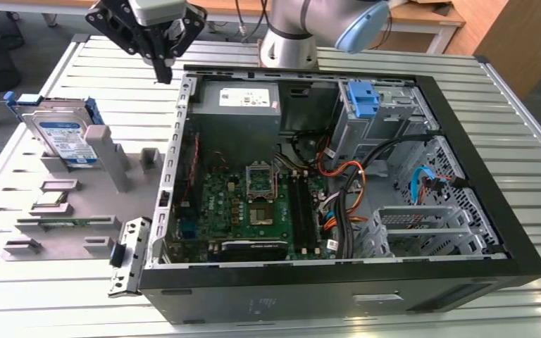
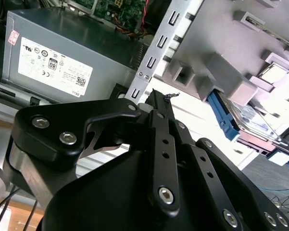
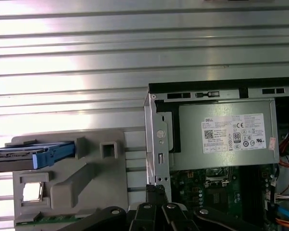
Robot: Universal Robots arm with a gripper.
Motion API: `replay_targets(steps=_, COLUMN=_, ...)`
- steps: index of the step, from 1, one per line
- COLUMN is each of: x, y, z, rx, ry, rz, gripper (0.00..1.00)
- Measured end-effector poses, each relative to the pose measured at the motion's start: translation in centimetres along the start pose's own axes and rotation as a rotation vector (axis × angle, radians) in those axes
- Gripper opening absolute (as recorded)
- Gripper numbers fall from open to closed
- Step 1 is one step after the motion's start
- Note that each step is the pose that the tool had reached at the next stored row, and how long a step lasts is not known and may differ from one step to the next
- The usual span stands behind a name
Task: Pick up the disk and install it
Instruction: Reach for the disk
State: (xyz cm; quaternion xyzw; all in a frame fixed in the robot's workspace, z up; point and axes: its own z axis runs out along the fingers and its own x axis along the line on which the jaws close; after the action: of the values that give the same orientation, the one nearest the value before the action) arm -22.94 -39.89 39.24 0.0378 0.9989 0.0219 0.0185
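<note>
**Fig.** We are looking at the fingers [image 2: 161, 127], which are pressing together at their tips with nothing between them. In the exterior view they are hanging point-down over the slatted surface [image 1: 92, 77], just beside the corner of the open computer case [image 1: 524, 267] where the grey power-supply box [image 1: 237, 105] is sitting. We are finding the disk [image 1: 64, 137] well apart from them, toward the exterior view's left. It is standing on edge in a slot of the grey fixture [image 1: 110, 204], with its label facing out and its blue rails showing in both wrist views. We are judging the pick as not yet begun. We are noting three hazards:

- Fingers not opening wide enough before descending could strike the disk's top edge.
- A grasp taken off-centre could tilt the disk and jam it in the slot.
- A low sweep across could clip the case's metal rim.
</note>
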Motion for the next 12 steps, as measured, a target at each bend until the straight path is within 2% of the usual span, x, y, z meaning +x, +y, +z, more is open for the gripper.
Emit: replay_targets(steps=12, x=1.45, y=-0.11, z=-0.05, rx=-0.0002, ry=-0.0017, rz=0.000, gripper=0.11)
